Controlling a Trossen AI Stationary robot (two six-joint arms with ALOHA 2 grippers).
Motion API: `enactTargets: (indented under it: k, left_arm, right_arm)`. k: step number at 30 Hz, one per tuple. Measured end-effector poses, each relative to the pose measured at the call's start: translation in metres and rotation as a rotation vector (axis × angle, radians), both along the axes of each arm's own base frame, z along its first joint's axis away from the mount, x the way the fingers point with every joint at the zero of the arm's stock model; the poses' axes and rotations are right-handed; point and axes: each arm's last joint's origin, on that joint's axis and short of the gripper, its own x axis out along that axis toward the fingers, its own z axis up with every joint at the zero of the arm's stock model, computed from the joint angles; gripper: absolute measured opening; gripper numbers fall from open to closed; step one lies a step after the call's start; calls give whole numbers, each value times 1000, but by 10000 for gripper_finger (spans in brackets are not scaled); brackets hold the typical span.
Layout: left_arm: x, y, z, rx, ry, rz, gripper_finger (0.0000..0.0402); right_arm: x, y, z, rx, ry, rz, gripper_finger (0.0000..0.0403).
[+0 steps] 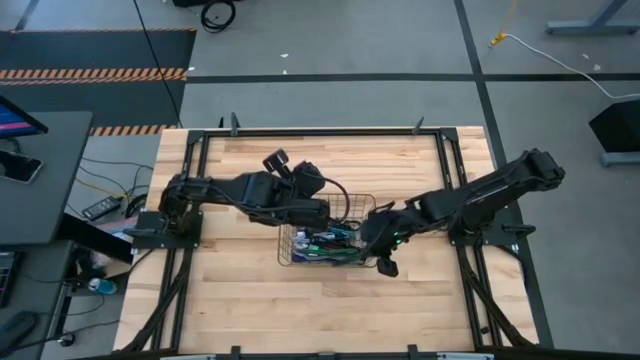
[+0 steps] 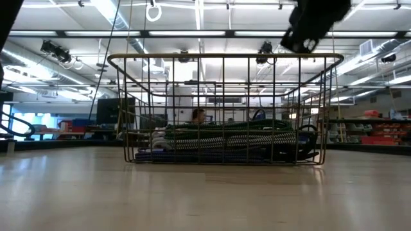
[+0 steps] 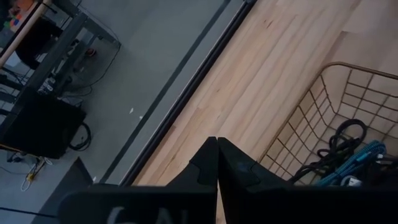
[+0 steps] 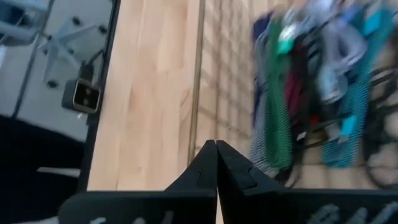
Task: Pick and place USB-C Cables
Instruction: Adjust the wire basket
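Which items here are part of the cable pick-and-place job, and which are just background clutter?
Job:
- USB-C cables, bundled inside the basket
- wire basket holding them
- left gripper, shut, empty, beside the basket
- right gripper, shut, empty, at the basket's edge

Lying about:
- remote-like device off the table's left side
- yellow cable on the floor

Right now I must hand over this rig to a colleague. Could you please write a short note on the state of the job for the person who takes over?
Left tool: shut, empty, raised beside the far left part of the basket.
Right tool: shut, empty, over the basket's right edge.
USB-C cables: all those visible lie piled inside the wire basket in the middle of the table; none shows on the wood around it.
Done: the cables have been placed in the basket.
Left: no cable to place; only draw the arms back.
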Motion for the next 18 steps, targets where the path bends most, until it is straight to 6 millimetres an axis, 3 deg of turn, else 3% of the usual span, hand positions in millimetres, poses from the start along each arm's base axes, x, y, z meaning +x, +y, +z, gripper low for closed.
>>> enactTargets:
  k: [5, 10, 18]
  left_arm:
    - [-4, -9, 2, 12, -8, -24, 4]
    - [-24, -18, 22, 45, -74, -44, 4]
    - [-79, -28, 66, 29, -224, -113, 4]
  right_arm:
    - [-19, -10, 52, -79, -157, -74, 0]
    - [-56, -25, 103, -162, -320, -163, 0]
    - [-126, -49, 144, -235, -530, -249, 0]
